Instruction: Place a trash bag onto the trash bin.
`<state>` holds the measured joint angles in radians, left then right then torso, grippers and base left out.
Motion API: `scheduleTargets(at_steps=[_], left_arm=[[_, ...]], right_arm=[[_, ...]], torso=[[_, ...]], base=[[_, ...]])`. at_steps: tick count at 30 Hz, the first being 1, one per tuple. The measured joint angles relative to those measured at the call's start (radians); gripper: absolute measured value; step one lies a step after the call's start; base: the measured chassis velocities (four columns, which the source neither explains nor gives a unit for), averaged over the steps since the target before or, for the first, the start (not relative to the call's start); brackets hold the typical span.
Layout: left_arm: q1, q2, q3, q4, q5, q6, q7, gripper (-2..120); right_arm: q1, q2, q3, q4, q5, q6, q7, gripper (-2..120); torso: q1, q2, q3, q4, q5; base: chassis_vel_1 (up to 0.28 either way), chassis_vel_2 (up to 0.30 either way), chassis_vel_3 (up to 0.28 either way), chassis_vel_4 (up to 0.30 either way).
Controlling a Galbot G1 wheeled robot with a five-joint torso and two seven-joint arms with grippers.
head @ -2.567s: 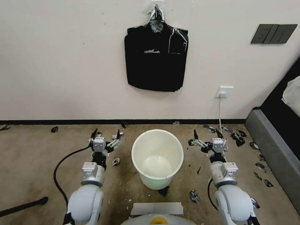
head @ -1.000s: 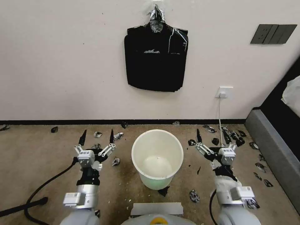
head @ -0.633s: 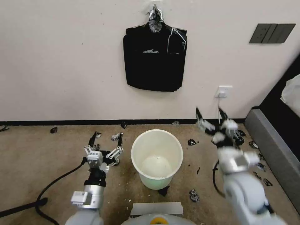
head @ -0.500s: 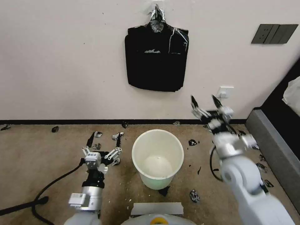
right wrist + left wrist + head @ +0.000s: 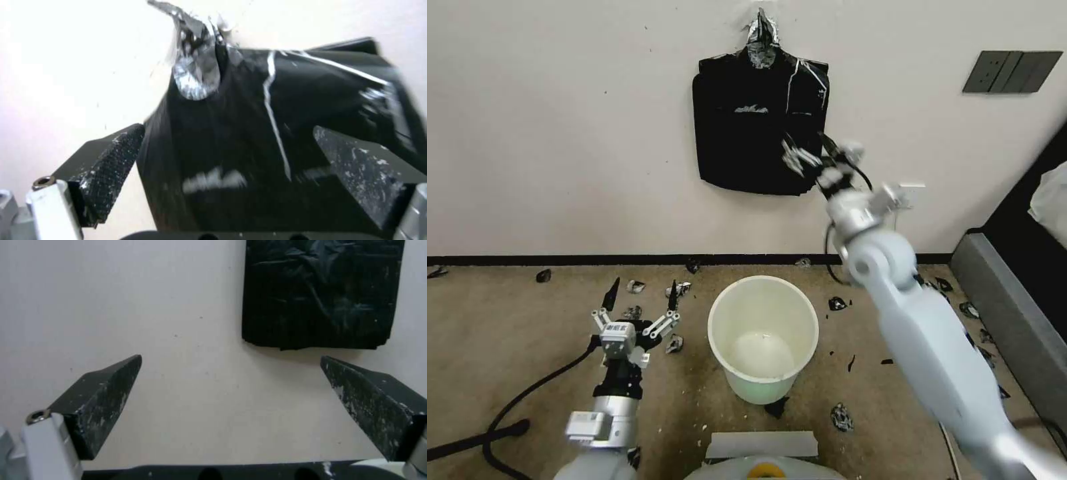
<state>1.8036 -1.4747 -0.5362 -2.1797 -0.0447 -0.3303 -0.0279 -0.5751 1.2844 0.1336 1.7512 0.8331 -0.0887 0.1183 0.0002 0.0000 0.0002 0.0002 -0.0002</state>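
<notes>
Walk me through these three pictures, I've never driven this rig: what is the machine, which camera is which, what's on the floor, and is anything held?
It is a wheeled robot with two arms, each ending in a two-fingered pincer. The wide picture comes from its head, looking forward and down. The white trash bin stands on the carpet, with no bag on it. Small black plastic scraps lie around it. A flat black stack of bags hangs on the wall above.

The left pincer hovers low beside the bin, open. Its wrist camera looks between its fingers at the wall and the stack's lower edge.

The right pincer is raised to the stack's lower right part, open. Its wrist camera shows the stack close up between its fingers.

Nothing is held.
</notes>
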Motion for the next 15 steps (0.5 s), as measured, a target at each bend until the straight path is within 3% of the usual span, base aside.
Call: scheduleTargets(at_steps=[15], left_arm=[[0.009, -0.014, -0.029, -0.023, -0.007, 0.002, -0.002, 100]], right_arm=[[0.190, 0.076, -0.047, -0.201, 0.124, 0.001, -0.034, 100]], torso=[[0.000, 0.000, 0.000, -0.0002, 0.0000]], base=[[0.000, 0.000, 0.000, 0.000]])
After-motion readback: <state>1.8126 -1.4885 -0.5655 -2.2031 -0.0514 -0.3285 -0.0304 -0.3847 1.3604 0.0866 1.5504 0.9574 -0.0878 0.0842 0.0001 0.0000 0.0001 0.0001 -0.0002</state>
